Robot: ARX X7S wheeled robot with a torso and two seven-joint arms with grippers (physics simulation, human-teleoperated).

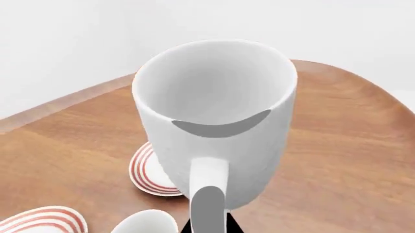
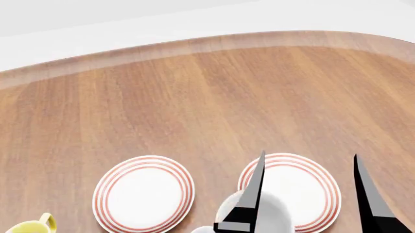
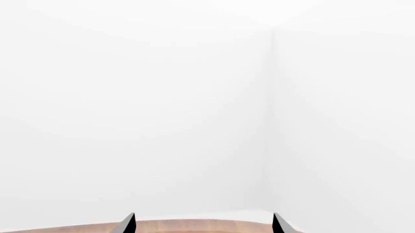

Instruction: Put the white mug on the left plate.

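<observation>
The white mug [image 1: 217, 121] is tall, plain and glossy, and it hangs above the wooden table. My left gripper [image 1: 207, 225] is shut on its loop handle; only the dark fingertips show beside the handle. In the head view the mug [image 2: 266, 213] sits low, over the left rim of the right plate [image 2: 304, 194]. The left plate [image 2: 144, 193], white with thin red rings, lies bare to the mug's left, and its rim shows in the left wrist view [image 1: 42, 221]. My right gripper [image 2: 308, 156] stands open over the right plate, holding nothing.
A yellow-handled mug [image 2: 32, 225] stands at the near left edge of the head view. A white rounded object [image 1: 146, 223] lies between the two plates, close to me. The table's curved far edge [image 2: 207, 43] meets a white wall.
</observation>
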